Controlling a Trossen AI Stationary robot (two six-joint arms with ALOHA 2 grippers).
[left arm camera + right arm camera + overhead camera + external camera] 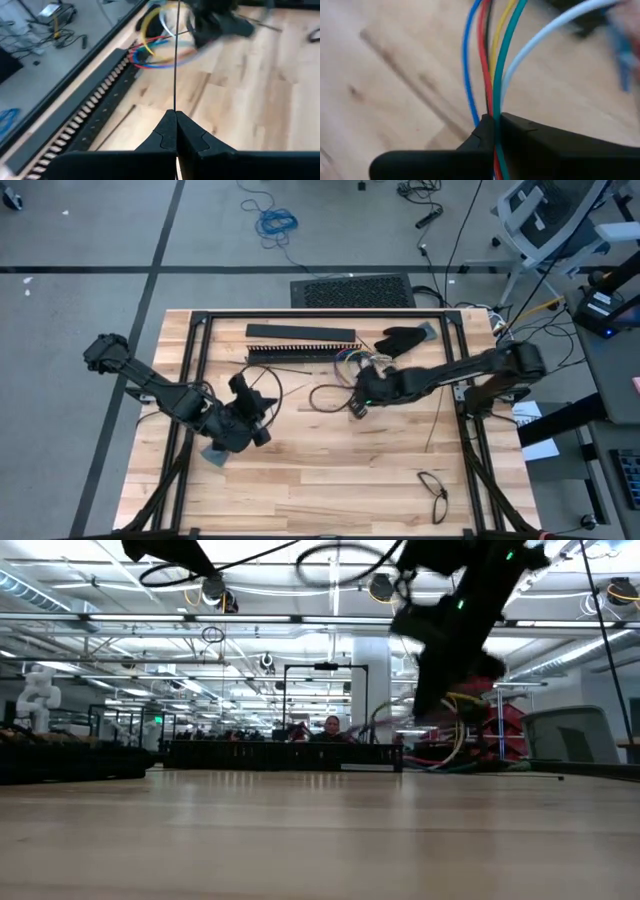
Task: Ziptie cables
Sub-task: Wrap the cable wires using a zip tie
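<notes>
Toward the desk's [300, 480] left edge, the left gripper [175, 117] is pinched tight on a thin black zip tie [175, 60], holding it upright, probably so it is ready to wrap the bundle. Right of it, near the middle and just short of the slotted bar [300, 350] along the far edge, the right gripper [496, 120] is clamped on the cables [492, 55], gathering the coloured strands into one bunch for tying.

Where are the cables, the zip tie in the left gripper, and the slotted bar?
cables [492, 65]: right wrist view, on the red wire above the right gripper's shut fingers.
zip tie [175, 60]: left wrist view, mid-length of the thin black strip.
slotted bar [97, 102]: left wrist view, on its toothed row.
</notes>
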